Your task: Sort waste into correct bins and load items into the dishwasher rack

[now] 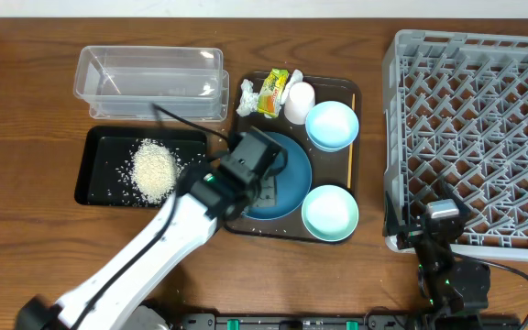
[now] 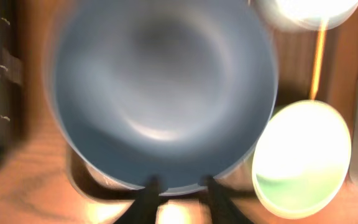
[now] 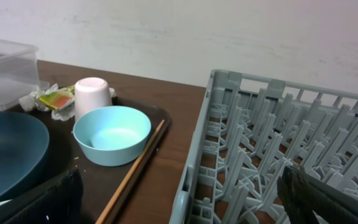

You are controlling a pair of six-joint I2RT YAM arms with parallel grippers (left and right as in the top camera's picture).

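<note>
The large blue bowl (image 1: 287,179) sits empty on the brown tray (image 1: 356,92) and fills the left wrist view (image 2: 163,93). My left gripper (image 1: 262,186) hovers over its near rim, and the fingers (image 2: 148,191) stand slightly apart and open, with the rim running past their tips. Two small pale bowls (image 1: 332,124) (image 1: 329,211), a white cup (image 1: 300,101), a wooden stick (image 1: 351,165), a yellow-green wrapper (image 1: 273,92) and a tissue (image 1: 247,97) share the tray. Rice (image 1: 154,170) lies heaped in the black tray (image 1: 94,174). My right gripper (image 3: 179,205) is wide open at the edge of the dishwasher rack (image 1: 475,137).
The clear tub (image 1: 149,82) stands empty behind the black tray. Loose rice grains are scattered in the black tray. The rack holds nothing. Bare wooden table runs along the left side and the front edge.
</note>
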